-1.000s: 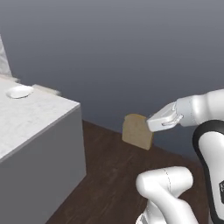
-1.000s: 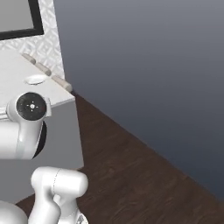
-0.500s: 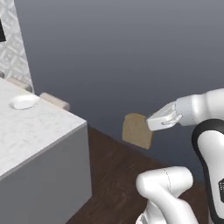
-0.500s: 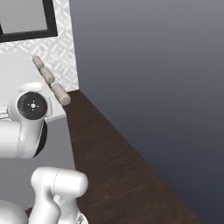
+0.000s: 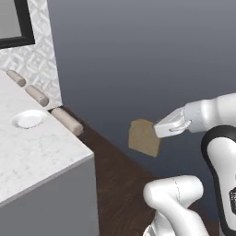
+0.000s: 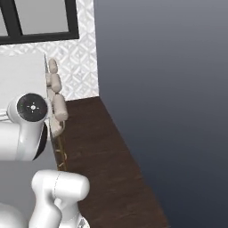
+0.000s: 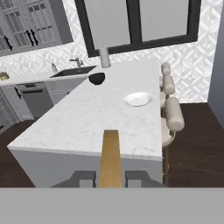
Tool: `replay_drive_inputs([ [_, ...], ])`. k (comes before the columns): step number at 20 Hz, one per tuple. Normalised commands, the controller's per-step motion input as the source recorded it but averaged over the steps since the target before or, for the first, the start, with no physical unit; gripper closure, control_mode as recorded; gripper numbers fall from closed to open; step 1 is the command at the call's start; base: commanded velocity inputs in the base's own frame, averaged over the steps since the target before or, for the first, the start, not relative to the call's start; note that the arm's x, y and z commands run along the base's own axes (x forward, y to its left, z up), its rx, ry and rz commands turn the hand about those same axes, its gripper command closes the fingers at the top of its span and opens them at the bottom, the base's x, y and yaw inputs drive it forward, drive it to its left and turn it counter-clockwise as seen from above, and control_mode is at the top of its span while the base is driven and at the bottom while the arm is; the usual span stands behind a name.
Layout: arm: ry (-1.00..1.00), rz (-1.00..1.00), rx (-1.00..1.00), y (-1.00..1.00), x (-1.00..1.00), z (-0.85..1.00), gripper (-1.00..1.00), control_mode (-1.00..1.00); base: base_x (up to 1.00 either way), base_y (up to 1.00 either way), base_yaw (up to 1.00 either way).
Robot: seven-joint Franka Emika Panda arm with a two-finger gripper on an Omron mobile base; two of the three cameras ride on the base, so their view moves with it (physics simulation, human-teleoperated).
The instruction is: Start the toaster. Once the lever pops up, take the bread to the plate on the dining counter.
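Observation:
My gripper [image 5: 162,129] is shut on the bread [image 5: 144,137], a tan slice held upright in the air over the dark floor, to the right of the dining counter [image 5: 32,152]. In the hand view the bread [image 7: 109,153] shows edge-on between the two fingertips [image 7: 83,177]. It points across the counter's marble top [image 7: 87,118]. The small white plate [image 7: 138,99] lies near the counter's right edge, beyond the slice; it is also at the left of the left base view [image 5: 28,119]. The toaster is out of view.
Padded stools [image 5: 67,120] line the counter's right side, also seen in the hand view [image 7: 173,114] and right base view [image 6: 58,107]. A dark bowl [image 7: 96,78] and a pale cylinder [image 7: 105,57] stand at the counter's far end. A grey wall rises to the right.
Both base views have shifted as the base moves: the counter, plate and stools now show from a new angle. The arm and the held bread keep the same pose.

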Motion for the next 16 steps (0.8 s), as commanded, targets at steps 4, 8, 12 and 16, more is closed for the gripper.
replay_drive_inputs([
  [4, 0.00, 0.00, 0.00, 0.00, 0.00, 0.00, 1.00, 1.00, 1.00, -0.49, 0.36],
  [8, 0.00, 0.00, 0.00, 0.00, 0.00, 0.00, 1.00, 1.00, 0.98, -0.37, 0.40],
  [12, 0.00, 0.00, 0.00, 0.00, 0.00, 0.00, 1.00, 1.00, 0.92, -0.27, 0.41],
  [16, 0.00, 0.00, 0.00, 0.00, 0.00, 0.00, 1.00, 1.00, 0.99, -0.44, 0.44],
])
